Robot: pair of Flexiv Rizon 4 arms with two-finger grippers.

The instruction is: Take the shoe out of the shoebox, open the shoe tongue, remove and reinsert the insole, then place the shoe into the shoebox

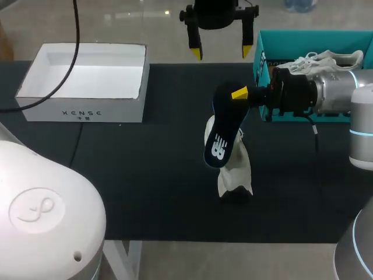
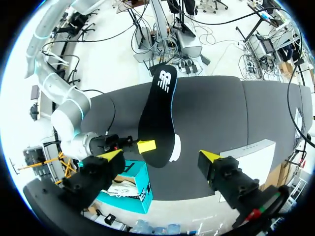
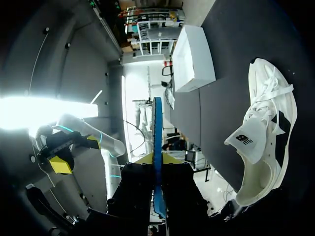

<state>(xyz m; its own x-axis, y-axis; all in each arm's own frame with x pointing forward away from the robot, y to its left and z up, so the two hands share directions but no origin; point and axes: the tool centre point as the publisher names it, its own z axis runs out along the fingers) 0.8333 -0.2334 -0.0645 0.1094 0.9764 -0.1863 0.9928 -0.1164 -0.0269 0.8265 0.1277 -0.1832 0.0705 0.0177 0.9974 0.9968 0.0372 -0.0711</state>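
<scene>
You're in a robotics lab: two robot arms share a black-covered surface (image 1: pixel 145 175). The left gripper (image 1: pixel 222 52), with yellow-tipped jaws, hangs at 12 o'clock, the right arm (image 1: pixel 338 93) enters at 3 o'clock, and a black cable (image 1: pixel 76 35) trails over the white box (image 1: pixel 116 108) at 10 o'clock.

Two shoes (image 1: pixel 236 172) (image 1: pixel 329 59), two boxes (image 1: pixel 84 108) (image 1: pixel 315 41), one insole (image 1: pixel 224 131)

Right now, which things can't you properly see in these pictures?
The shoe: head view, mostly behind the insole.
The shoebox: head view, cut by the edge, partly behind the right arm.
The insole: right wrist view, edge-on, faces unseen.
The shoe again: left wrist view, nearly all behind the insole.
</scene>
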